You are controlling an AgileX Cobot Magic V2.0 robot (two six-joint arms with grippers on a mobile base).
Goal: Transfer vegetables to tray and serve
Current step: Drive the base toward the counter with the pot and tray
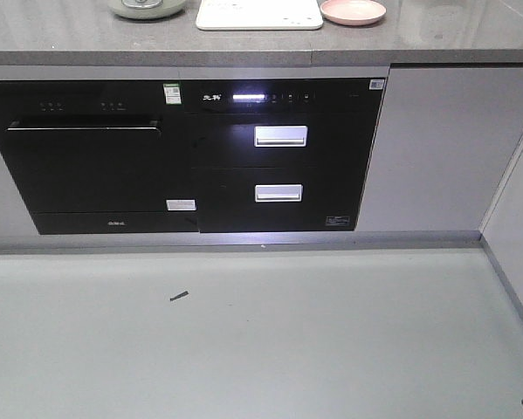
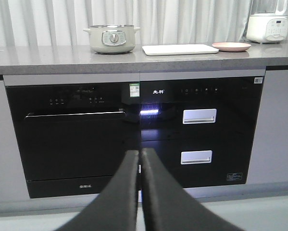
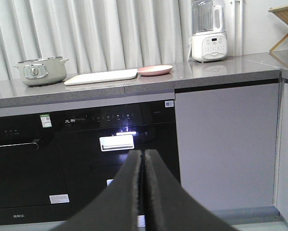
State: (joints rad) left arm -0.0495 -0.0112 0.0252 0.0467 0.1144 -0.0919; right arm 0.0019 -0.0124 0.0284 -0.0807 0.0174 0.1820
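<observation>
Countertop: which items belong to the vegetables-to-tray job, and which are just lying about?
Job: flat cream-white rectangular tray; no vegetables in view.
Lying about: round pink plate, pale green electric pot with dial, white blender with clear jug.

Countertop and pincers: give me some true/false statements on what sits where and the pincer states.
1. The tray lies on the counter between the pot and the pink plate. True.
2. The left pincer is wide open. False: its fingers are pressed together, holding nothing.
3. The right pincer holds the tray. False: it is shut and empty, and the tray rests on the counter.
4. The blender stands on the counter to the right of the pink plate. True.
5. The pink plate sits on the tray. False: it sits beside it, on the counter.
</observation>
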